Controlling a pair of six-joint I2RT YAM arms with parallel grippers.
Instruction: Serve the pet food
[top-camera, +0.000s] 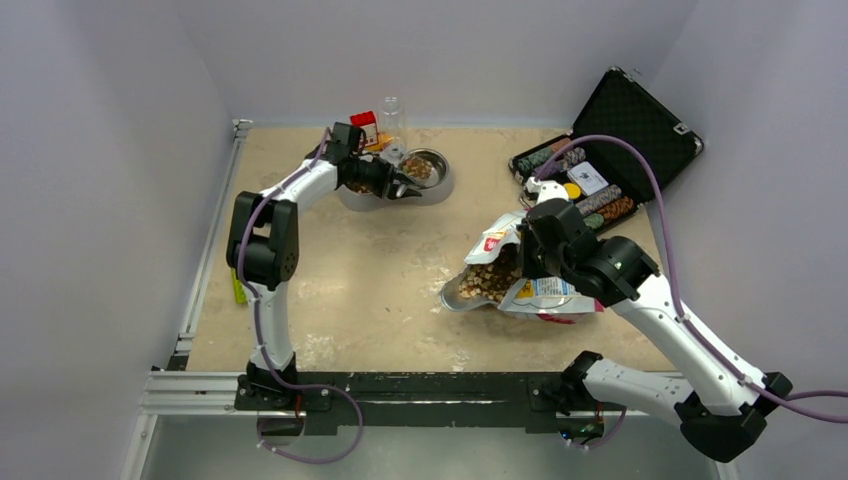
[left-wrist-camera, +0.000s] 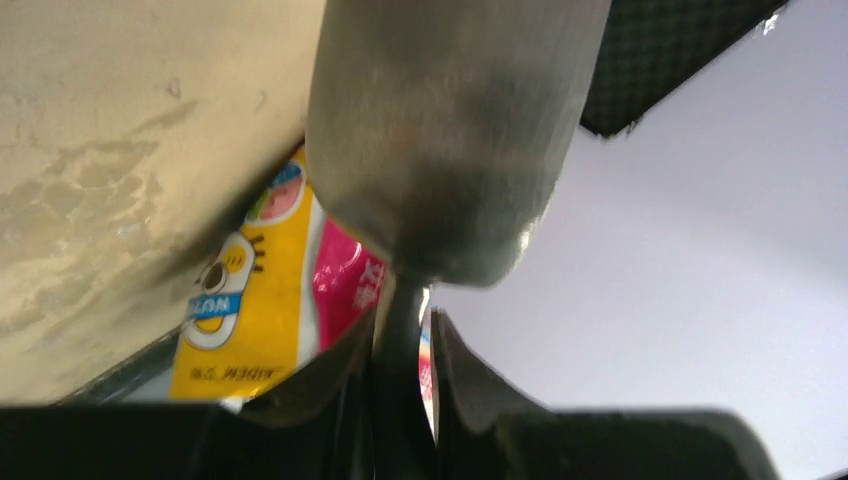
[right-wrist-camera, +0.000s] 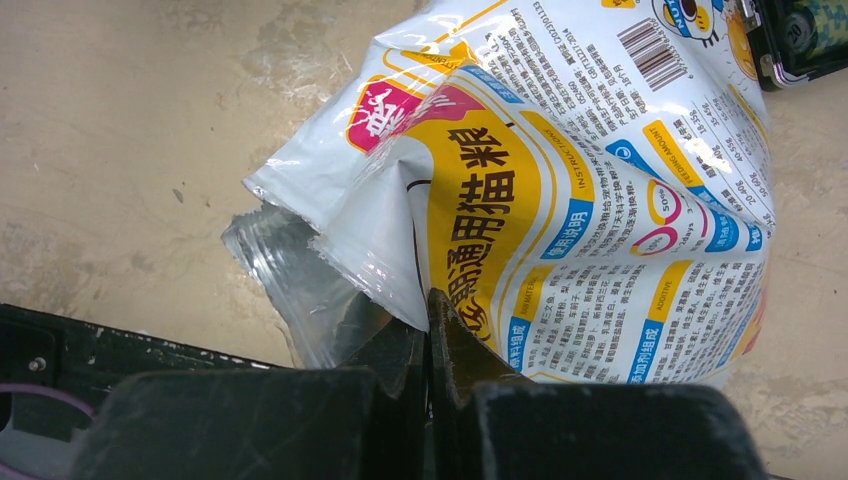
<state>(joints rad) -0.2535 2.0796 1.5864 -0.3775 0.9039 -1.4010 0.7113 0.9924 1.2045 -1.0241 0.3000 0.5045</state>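
Brown pet food kibble (top-camera: 488, 281) fills the open mouth of the white-and-yellow printed bag (top-camera: 545, 293), which lies on its side at centre right. My right gripper (top-camera: 527, 252) is shut on the bag's upper edge; the right wrist view shows the jaws (right-wrist-camera: 428, 310) pinching a fold of the bag (right-wrist-camera: 590, 170). My left gripper (top-camera: 398, 186) is at the near rim of the metal bowl (top-camera: 440, 185), which holds some kibble (top-camera: 419, 167). In the left wrist view it (left-wrist-camera: 403, 322) is shut on the handle of a metal scoop (left-wrist-camera: 450, 130), seen from below.
An open black case of poker chips (top-camera: 600, 170) stands at the back right, close behind the bag. A red box (top-camera: 366, 127) and a clear bottle (top-camera: 392, 118) stand behind the bowl. A green item (top-camera: 240, 290) lies at the table's left edge. Walls enclose the table.
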